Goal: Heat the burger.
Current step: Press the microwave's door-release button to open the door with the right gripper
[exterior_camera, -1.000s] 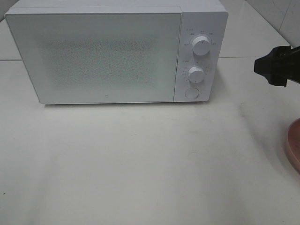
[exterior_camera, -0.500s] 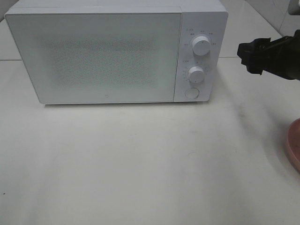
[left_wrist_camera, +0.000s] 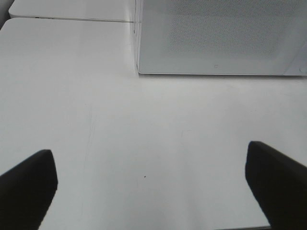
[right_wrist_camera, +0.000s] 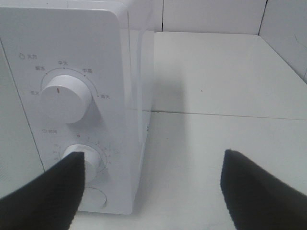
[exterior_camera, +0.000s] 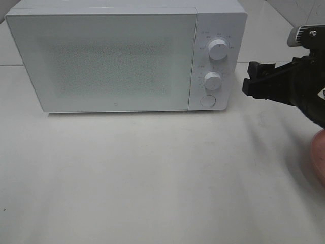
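Burger: not seen in any view. The microwave (exterior_camera: 101,56) fills the upper left and centre of the high view, shut. Its frosted front shows nothing inside.

Change over the last second, high view: the right gripper (exterior_camera: 251,80) has come in from the right edge, moving leftward and slightly down. Its tips now sit just right of the microwave's control side, level with the lower knob (exterior_camera: 212,80) and apart from it. More of the arm is in frame, and it covers more of the pink plate (exterior_camera: 320,157) at the right edge. Microwave, knobs and table (exterior_camera: 152,178) unchanged.

Jaws: the right gripper is spread wide with nothing between. In its wrist view one finger (right_wrist_camera: 48,191) overlaps the lower knob; contact cannot be told. The left gripper (left_wrist_camera: 148,153) is fully open and empty, over bare table near the microwave's front.

Count: microwave 1. Knobs 2: upper knob (exterior_camera: 218,49) and lower knob. Round button (exterior_camera: 207,100) 1. Plate 1, a sliver only. Grippers 2, only the right one in the high view.
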Controlling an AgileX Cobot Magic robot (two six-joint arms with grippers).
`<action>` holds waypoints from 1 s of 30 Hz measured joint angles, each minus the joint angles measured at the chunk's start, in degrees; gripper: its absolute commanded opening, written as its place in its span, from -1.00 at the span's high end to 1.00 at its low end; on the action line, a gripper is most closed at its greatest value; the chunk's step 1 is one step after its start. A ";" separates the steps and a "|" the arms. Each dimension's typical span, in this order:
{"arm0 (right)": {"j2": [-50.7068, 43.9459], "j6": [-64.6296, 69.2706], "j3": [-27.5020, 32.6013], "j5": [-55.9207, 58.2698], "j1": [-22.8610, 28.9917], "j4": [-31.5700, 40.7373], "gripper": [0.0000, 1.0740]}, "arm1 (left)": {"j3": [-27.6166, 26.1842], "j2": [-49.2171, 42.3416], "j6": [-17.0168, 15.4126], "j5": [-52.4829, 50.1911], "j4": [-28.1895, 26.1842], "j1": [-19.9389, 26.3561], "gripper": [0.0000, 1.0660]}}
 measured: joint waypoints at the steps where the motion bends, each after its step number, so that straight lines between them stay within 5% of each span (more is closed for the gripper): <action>1: 0.00 0.00 0.00 0.00 0.00 0.00 -0.42 | 0.00 0.00 0.00 0.00 0.00 0.00 -0.88; 17: 9.17 -1.89 0.29 -14.15 16.16 16.50 -0.42 | 0.00 0.00 0.00 0.00 0.00 0.00 -0.88; 30: 14.44 -2.23 0.23 -15.76 22.57 23.55 -0.42 | 0.00 0.00 0.00 0.00 0.00 0.00 -0.88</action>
